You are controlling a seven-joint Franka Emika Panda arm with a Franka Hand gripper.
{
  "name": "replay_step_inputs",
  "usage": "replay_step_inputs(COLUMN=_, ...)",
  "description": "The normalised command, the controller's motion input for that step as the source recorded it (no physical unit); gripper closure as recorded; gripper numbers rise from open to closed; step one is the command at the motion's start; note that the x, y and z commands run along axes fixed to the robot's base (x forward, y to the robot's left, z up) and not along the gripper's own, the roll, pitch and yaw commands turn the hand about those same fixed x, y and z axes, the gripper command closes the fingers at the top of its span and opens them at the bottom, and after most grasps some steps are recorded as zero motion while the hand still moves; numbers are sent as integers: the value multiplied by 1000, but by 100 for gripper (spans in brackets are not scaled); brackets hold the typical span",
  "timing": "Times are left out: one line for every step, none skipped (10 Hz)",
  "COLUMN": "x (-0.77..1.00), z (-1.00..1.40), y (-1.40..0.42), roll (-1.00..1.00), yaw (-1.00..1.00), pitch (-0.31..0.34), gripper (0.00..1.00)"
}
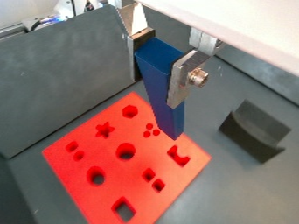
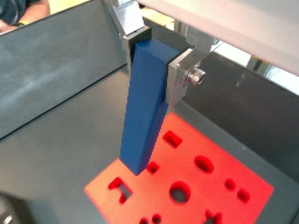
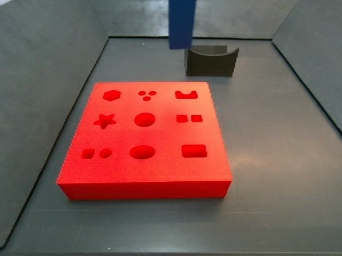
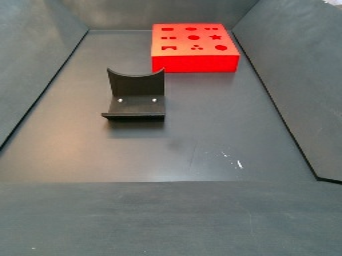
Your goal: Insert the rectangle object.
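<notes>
My gripper (image 1: 158,66) is shut on the upper end of the rectangle object (image 1: 163,96), a slim blue bar that hangs upright from the jaws in both wrist views (image 2: 142,114). A side view shows only the bar's lower part (image 3: 181,22), at the top of the picture, above the far side of the red block (image 3: 147,172). The red block (image 1: 105,166) lies flat below the bar, with several shaped holes in its top, among them a rectangular hole (image 3: 195,151). It also shows in a wrist view (image 2: 216,197) and a side view (image 4: 197,62). The gripper is out of both side views.
A dark grey block with a curved notch (image 3: 211,60) stands on the floor beyond the red block, also seen in a wrist view (image 1: 254,129) and a side view (image 4: 134,97). Grey walls (image 1: 59,79) enclose the dark floor (image 4: 174,170).
</notes>
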Motion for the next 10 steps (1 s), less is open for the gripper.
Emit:
replay_step_inputs(x=623, z=171, y=-706, roll=120, yaw=0, pitch=91, gripper=100)
replay_step_inputs(x=629, z=200, y=-734, roll=91, yaw=0, pitch=77, gripper=100)
replay_step_inputs(x=637, z=209, y=-760, roll=80, yaw=0, pitch=66, gripper=100)
replay_step_inputs(x=640, z=180, y=-786, roll=44, yaw=0, pitch=60, gripper=100)
replay_step_inputs(x=551, z=0, y=-789, roll=0, yaw=29, pitch=0, gripper=100)
replay_step_inputs(x=446, z=-254, y=-691, roll=-136, yaw=66, pitch=73, gripper=100)
replay_step_inputs(x=486, z=-266, y=-537, roll=-326, yaw=106, pitch=134, gripper=100)
replay_step_inputs(x=517, z=-129, y=-369, roll=-406, yaw=291, pitch=129, gripper=100)
replay_step_inputs(x=451, z=-83, y=-343, roll=-437, yaw=320, pitch=131, gripper=100)
replay_step_inputs(x=377, z=-14, y=-317, roll=-480, yaw=323, pitch=126, gripper=100)
